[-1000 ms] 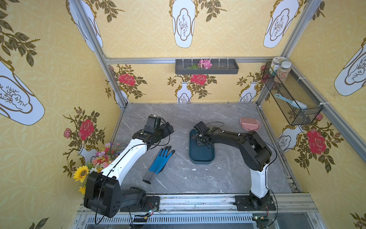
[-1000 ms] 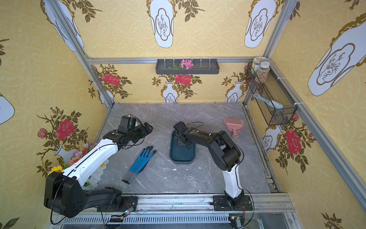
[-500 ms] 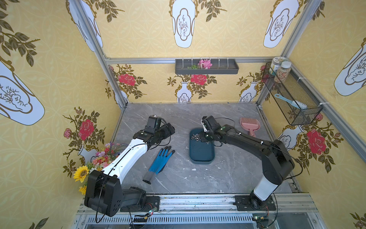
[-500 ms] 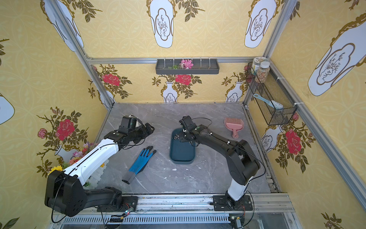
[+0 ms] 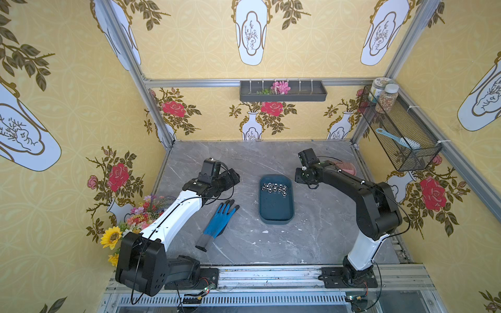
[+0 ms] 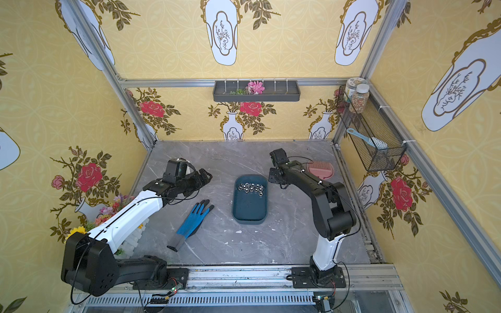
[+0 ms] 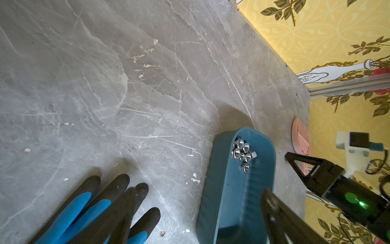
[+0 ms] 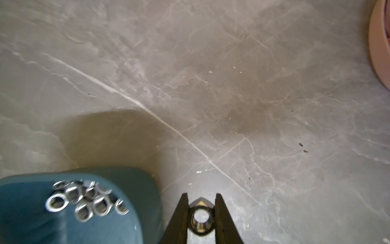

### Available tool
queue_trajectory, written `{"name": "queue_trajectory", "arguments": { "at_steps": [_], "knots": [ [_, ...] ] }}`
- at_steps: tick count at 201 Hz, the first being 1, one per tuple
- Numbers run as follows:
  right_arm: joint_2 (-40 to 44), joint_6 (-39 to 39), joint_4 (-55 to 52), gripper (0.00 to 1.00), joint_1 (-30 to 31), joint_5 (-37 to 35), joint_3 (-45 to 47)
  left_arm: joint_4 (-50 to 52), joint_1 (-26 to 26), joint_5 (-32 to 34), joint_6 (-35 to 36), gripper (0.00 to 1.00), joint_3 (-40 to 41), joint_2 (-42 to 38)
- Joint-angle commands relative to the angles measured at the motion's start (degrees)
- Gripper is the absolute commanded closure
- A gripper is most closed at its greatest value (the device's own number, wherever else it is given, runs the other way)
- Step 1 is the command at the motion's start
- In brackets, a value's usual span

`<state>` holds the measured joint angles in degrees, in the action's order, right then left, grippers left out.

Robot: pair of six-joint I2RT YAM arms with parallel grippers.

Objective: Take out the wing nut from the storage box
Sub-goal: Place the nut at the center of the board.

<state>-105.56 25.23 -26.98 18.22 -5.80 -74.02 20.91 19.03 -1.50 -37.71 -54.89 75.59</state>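
A single metal nut (image 8: 201, 219) is pinched between the two black fingers (image 8: 179, 217) of the right gripper (image 8: 201, 195), and its round bore is seen end-on in the right wrist view. The nut is held outside the box (image 8: 31, 221), just beside the corner at the box's far end, with bare table (image 8: 232, 84) shown behind it; how high it is carried cannot be told. Only a faceted body with a hole is shown, so whether wings are borne by it cannot be told either. In both top views the right gripper (image 5: 302, 176) (image 6: 273, 175) is found just off the box's far right corner, between the box (image 5: 276, 200) (image 6: 250, 202) and the pink scoop (image 5: 348, 169), which is laid flat to the box's right and is partly covered by the right arm (image 5: 349, 184). A cluster of nuts (image 5: 274, 187) is seen inside the box, gathered at its far end. The left gripper (image 5: 233, 177) is held with its fingers spread wide, to the box's left and level with its far end, well apart from the rim. A blue glove (image 5: 219, 222) with black fingertips is laid flat on the table to the box's left, near the box, and its fingertips are turned toward the box's far end.
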Motion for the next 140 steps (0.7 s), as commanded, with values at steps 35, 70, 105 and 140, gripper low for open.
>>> {"name": "queue_trajectory", "arguments": {
  "at_steps": [35,70,105,140],
  "knots": [
    [-6.4,0.3,1.9,0.82,-0.6,-0.3,-1.5,-1.5,-0.1,-1.7,0.8,0.07,0.7,1.0],
    [-8.3,0.3,1.6,0.79,-0.5,-1.0,-1.7,-1.7,-0.1,-2.2,1.0,0.07,0.8,1.3],
    [-9.0,0.8,1.7,0.76,-0.5,-0.9,-1.3,-2.0,-0.1,-2.5,1.0,0.07,1.1,1.5],
    [-8.4,1.2,2.0,0.65,-0.3,-0.9,-0.9,-2.1,-0.1,-3.0,1.0,0.07,1.2,1.9]
  ]
}}
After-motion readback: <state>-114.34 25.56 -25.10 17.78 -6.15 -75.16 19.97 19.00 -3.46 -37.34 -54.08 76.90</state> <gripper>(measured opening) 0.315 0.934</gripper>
